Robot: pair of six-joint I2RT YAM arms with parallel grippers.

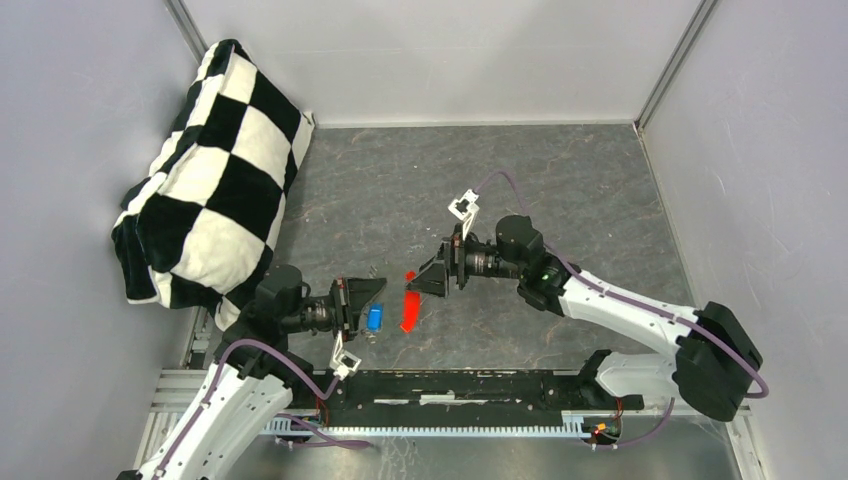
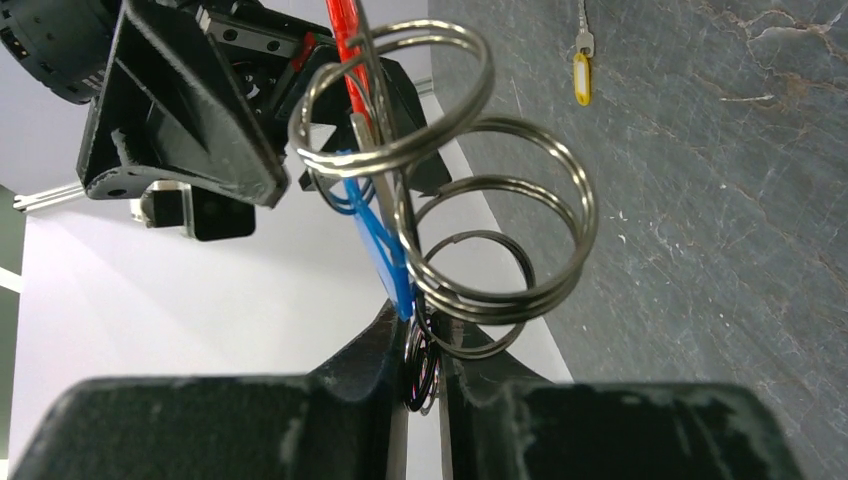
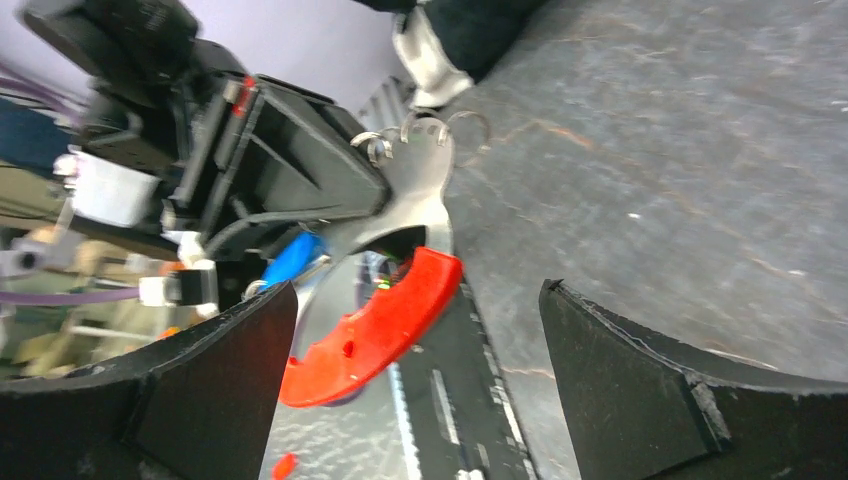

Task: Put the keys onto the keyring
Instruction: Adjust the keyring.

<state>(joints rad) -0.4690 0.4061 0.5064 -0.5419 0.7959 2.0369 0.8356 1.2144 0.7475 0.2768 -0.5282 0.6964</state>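
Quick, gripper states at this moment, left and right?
Left gripper: closed, fingers pinching a bunch of silver metal split rings.
Right gripper: open, holding nothing.

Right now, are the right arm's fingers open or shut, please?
Open: the right wrist view shows the right fingers standing wide apart, gripping nothing.

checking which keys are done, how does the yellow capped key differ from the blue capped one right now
Place: the yellow-capped key lies flat on the table; the blue-capped key hangs off the table among the wire rings pinched by the left gripper.
Company: the yellow one lies alone; the blue one sits beside the red keyring.
Both are small and slim, each with a coloured cap.
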